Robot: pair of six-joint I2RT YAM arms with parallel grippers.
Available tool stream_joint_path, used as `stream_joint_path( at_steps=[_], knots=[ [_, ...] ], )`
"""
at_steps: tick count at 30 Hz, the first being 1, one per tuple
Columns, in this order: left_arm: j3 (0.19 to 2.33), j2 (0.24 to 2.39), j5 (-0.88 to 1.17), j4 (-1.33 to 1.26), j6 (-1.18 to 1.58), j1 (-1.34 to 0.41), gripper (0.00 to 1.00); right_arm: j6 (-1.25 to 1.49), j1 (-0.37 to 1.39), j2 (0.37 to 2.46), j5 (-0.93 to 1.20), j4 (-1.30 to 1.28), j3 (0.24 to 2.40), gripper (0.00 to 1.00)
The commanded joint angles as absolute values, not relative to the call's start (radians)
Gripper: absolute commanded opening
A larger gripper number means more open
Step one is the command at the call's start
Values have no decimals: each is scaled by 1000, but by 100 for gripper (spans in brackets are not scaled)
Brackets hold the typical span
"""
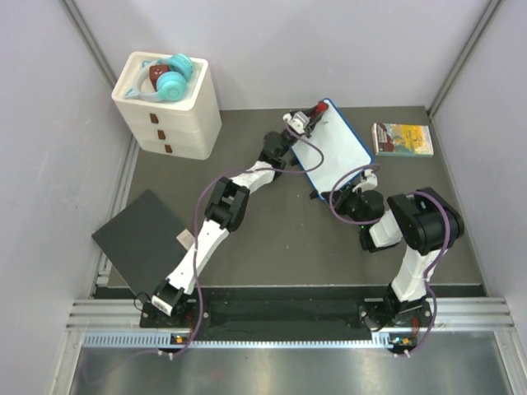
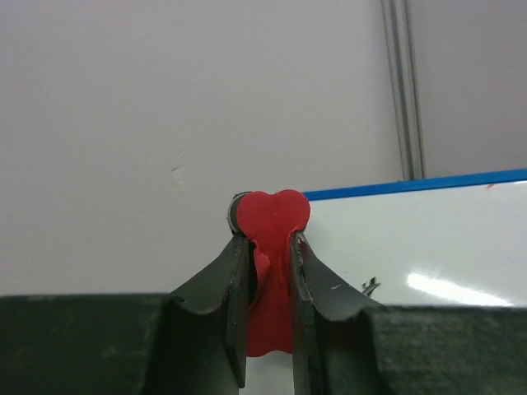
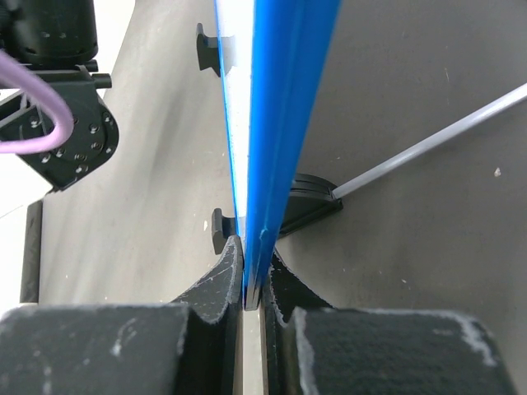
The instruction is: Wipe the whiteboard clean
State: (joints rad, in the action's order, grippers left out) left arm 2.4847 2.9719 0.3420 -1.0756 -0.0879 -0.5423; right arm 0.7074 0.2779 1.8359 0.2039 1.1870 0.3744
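- My right gripper is clenched on the blue rim of the whiteboard, which I see edge-on at 12 o'clock.
- My left gripper is grasping a red heart-shaped piece. The board's white face spreads toward 3 o'clock and bears a small black mark.
- Seen from above, the whiteboard sits at 1 o'clock on the dark table, with a colourful book apart at its 3 o'clock.
- A white drawer unit holding teal headphones stands at 10 o'clock, and a black panel lies at 8 o'clock.

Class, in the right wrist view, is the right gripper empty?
No, the right gripper is shut on the blue rim of the whiteboard.
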Motion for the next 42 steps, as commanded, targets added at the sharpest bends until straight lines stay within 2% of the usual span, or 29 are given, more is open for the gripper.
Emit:
stream_joint_path(
  at_steps=[1,9,16,35,42],
  knots=[
    [2470,3005,359,-1035,-57,-525,0,615,344,1904,353,818,325,0],
    [2464,3002,523,-1114,-12,-555,0,615,345,1908,356,819,327,0],
    [2468,2970,540,-1170,-6,-597,0,612,345,1907,354,821,325,0],
    [2499,3004,305,-1135,-106,-577,0,609,350,1910,356,824,325,0],
    [2398,2979,298,-1138,-71,-549,0,604,351,1911,360,824,325,0]
  ],
)
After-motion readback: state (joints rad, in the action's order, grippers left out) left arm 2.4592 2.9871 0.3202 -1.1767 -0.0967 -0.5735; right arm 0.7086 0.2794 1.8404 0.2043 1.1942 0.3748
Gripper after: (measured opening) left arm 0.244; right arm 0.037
